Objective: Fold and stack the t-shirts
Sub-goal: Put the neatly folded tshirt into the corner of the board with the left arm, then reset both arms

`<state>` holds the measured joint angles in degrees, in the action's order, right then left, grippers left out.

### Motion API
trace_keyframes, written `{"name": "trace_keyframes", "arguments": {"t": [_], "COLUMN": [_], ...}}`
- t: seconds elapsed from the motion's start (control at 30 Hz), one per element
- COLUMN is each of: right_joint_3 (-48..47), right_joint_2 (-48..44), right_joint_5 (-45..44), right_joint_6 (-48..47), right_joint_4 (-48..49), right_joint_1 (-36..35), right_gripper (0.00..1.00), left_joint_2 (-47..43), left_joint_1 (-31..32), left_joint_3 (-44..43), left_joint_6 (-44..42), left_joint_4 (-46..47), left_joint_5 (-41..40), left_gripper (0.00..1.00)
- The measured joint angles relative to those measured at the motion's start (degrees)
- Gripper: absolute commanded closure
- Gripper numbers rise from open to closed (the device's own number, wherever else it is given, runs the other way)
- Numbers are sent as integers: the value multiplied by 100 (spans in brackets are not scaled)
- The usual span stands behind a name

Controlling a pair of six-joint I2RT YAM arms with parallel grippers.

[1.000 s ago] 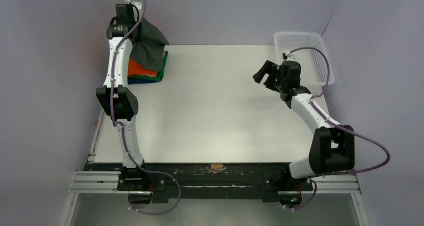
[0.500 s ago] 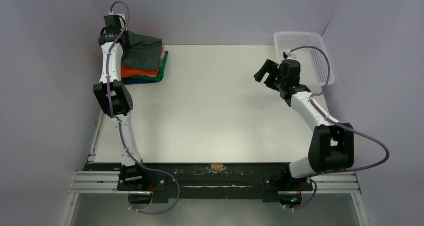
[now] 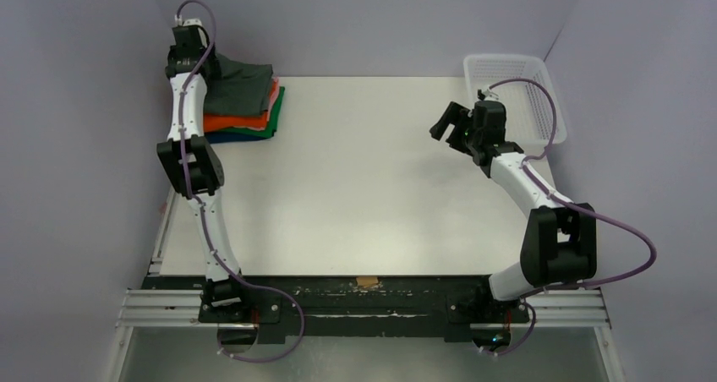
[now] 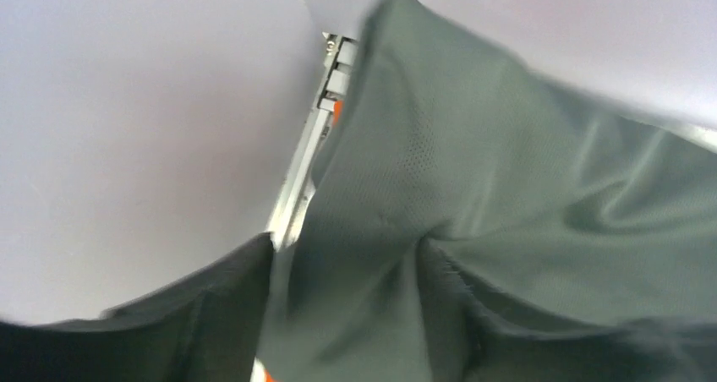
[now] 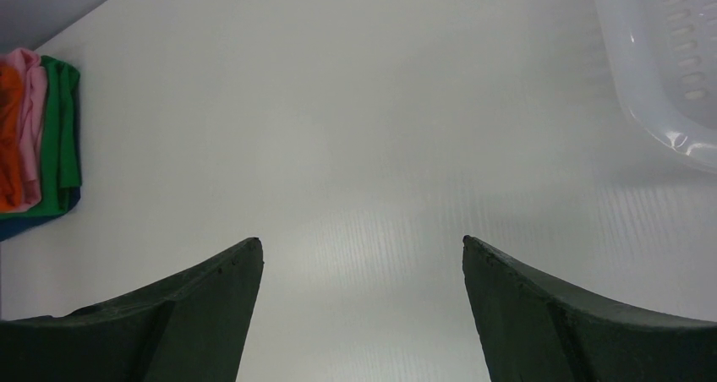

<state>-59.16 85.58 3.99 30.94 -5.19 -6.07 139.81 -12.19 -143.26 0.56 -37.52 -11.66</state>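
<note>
We are reading the step in hand as the setting-down of the dark grey shirt (image 3: 243,84) on the stack at about eleven o'clock of the table (image 3: 363,204); it is lying on top of the orange shirt (image 3: 224,122), with the pink shirt (image 3: 274,90), the green shirt (image 3: 270,120) and the dark blue shirt (image 3: 221,137) showing beneath. The grey cloth is sitting toward the stack's twelve o'clock side and is looking rumpled rather than flat. The left gripper (image 3: 198,64) is reaching in at the stack's nine o'clock edge, against the grey cloth; its wrist view is filling with grey fabric that is gathering into creases low in the middle (which hints at a pinch), yet the fingers themselves are parted. To do this well, we are thinking the shirt's weight should be resting fully on the stack before any release; the withdrawal should be going upward and away toward nine o'clock, not sideways across the stack, since soft cloth is likely to drag and pull the folds askew; a light smoothing toward six o'clock may be needed to square the edges. The right gripper (image 5: 359,242) is hanging over bare table at about two o'clock, near the white mesh basket (image 3: 507,59) and well apart from the stack, its fingers spread wide with nothing between them.
</note>
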Motion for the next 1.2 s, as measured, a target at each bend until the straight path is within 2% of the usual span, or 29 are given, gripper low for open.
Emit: {"name": "trace_keyframes", "arguments": {"t": [0.03, 0.07, 0.3, 0.47, 0.57, 0.67, 0.83, 0.9, 1.0, 1.13, 1.2], "right_joint_3": [-2, -2, -2, 9, 92, 210, 566, 686, 903, 1281, 1515], "right_joint_2": [0, 0, -13, -105, -286, -492, -984, -1158, -1480, -1867, -1993], "right_joint_5": [2, 2, -2, -74, -164, -199, -466, -549, -673, -922, -1029], "right_joint_6": [0, 0, 7, 13, 48, 48, -42, -114, -282, -452, -503], "right_joint_4": [0, 0, 2, -7, -2, -22, -140, -177, -216, -111, 15], "right_joint_1": [0, 2, 2, 0, 0, 0, 0, 2, 2, 0, 0], "right_gripper": [13, 13, 12, 12, 11, 10, 9, 8, 5, 4, 3], "left_joint_2": [0, 0, -284, -1318, -2323, -3390, -5209, -5982, -6979, -7938, -8207], "left_joint_1": [-9, -20, -52, -52, -22, 168, 1351, 2041, 2754, 3261, 3379], "left_joint_3": [0, 0, 83, 798, 1753, 2815, 4962, 6107, 7705, 9193, 9497], "left_joint_6": [-13, -2, 310, 866, 1298, 1628, 1978, 2133, 2350, 2465, 2496], "left_joint_4": [63, 118, 203, 63, 184, 417, 935, 1102, 1303, 1185, 1016], "left_joint_5": [-39, -74, -269, 173, 675, 804, 551, 433, 306, 195, 81], "left_gripper": [3, 0, 0, 0, 0, 0, 0, 0, 0, 0, 0]}}
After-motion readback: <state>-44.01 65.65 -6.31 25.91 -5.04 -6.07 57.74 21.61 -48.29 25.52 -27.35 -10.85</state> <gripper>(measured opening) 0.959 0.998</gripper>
